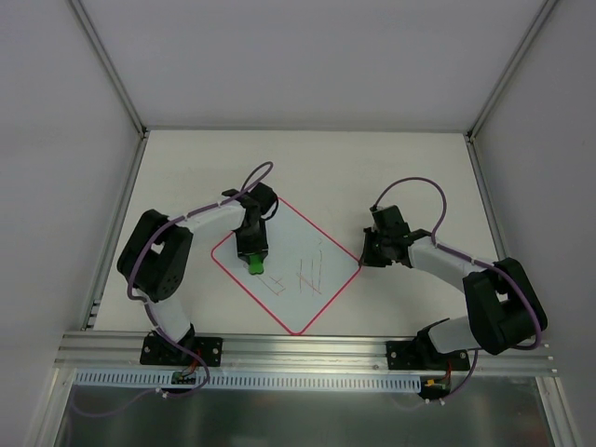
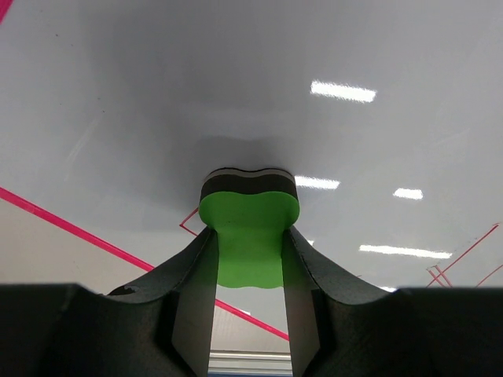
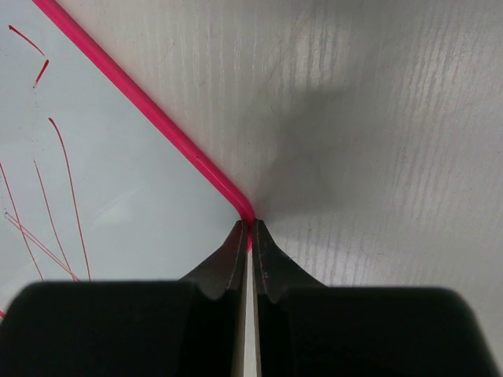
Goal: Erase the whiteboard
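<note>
The whiteboard (image 1: 300,231) lies flat on the table, turned like a diamond, with a thin red border and red and dark scribbles (image 1: 303,277) on its near half. My left gripper (image 1: 254,253) is shut on a green eraser block (image 1: 256,264) with a dark felt underside and presses it on the board's left part. In the left wrist view the block (image 2: 248,216) sits between my fingers on the board (image 2: 314,110). My right gripper (image 1: 365,255) is shut on the board's right corner. The right wrist view shows its jaws (image 3: 251,229) pinching the red rim of the board (image 3: 118,181).
The white table (image 1: 410,177) is enclosed by pale walls at the left, back and right. An aluminium rail (image 1: 307,349) runs along the near edge by the arm bases. Red scribbles show at the left of the right wrist view (image 3: 55,196).
</note>
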Available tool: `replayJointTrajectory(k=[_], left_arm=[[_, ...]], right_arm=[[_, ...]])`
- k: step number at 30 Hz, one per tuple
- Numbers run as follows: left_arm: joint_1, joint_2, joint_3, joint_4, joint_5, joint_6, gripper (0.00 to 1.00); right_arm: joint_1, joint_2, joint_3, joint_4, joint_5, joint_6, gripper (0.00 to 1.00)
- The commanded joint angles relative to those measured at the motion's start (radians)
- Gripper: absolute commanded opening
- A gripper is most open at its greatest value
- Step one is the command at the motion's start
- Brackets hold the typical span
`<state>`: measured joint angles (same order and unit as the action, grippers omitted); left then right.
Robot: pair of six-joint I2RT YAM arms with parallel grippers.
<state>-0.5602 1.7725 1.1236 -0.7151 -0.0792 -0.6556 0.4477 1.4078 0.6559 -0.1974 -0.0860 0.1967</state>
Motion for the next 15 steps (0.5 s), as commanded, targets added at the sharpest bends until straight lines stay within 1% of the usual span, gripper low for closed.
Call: replayJointTrajectory(k=[1, 3, 6, 10, 11, 13, 14, 15], left_arm=[[0.032, 0.073, -0.099, -0.069, -0.116, 0.011, 0.0], [0.045, 0.059, -0.105, -0.07, -0.128, 0.005, 0.0], [0.048, 0.061, -0.09, -0.069, -0.094, 0.007, 0.0], [-0.075, 0.1, -0.019, -0.067, -0.048, -0.012, 0.0], [-0.14, 0.113, 0.002, -0.067, -0.012, -0.019, 0.0], [-0.206, 0.165, 0.067, -0.069, 0.021, -0.035, 0.0], [-0.272, 0.185, 0.088, -0.069, 0.05, -0.044, 0.0], [-0.303, 0.217, 0.125, -0.07, 0.061, -0.048, 0.0]], right_arm=[[0.003, -0.007, -0.021, -0.051, 0.029, -0.025, 0.0], [0.003, -0.012, -0.024, -0.048, 0.029, -0.025, 0.0], [0.003, -0.016, -0.025, -0.051, 0.031, -0.026, 0.0], [0.003, -0.018, -0.024, -0.048, 0.029, -0.026, 0.0], [0.003, -0.018, -0.024, -0.048, 0.031, -0.026, 0.0], [0.003, -0.021, -0.025, -0.05, 0.032, -0.026, 0.0], [0.003, -0.026, -0.027, -0.05, 0.034, -0.026, 0.0], [0.003, -0.029, -0.027, -0.05, 0.038, -0.026, 0.0]])
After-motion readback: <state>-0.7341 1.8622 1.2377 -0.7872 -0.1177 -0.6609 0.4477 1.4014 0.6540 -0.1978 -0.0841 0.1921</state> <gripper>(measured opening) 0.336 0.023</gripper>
